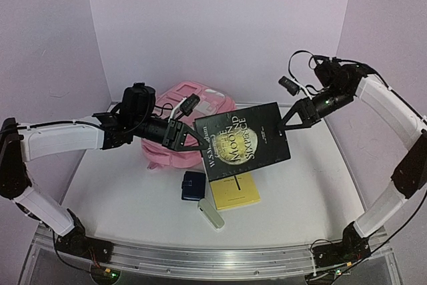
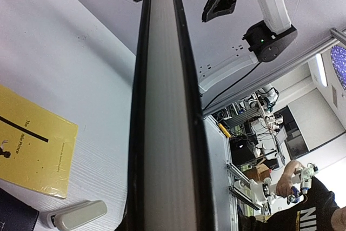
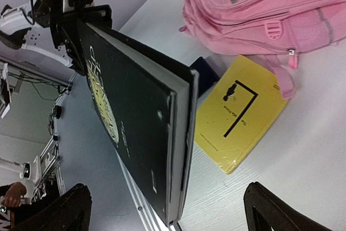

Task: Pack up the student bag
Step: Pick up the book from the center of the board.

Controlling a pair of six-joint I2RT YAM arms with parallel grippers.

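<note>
The large book (image 1: 245, 141) is hanging above the worktop (image 1: 313, 185), between the left gripper (image 1: 193, 139) at its left edge and the right gripper (image 1: 285, 125), whose fingers (image 3: 59, 209) are straddling its right edge. The student bag (image 1: 200, 101) is lying at the back, behind the left gripper. Below the large book, a thin book (image 1: 237, 191) is lying flat, with a small case (image 1: 193, 185) sitting just left of it and a stapler (image 1: 212, 215) lying in front of both.

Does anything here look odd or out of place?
Yes: the black book hangs tilted in mid-air, clamped at one edge by the left gripper; the right gripper stands open at its opposite edge.
</note>
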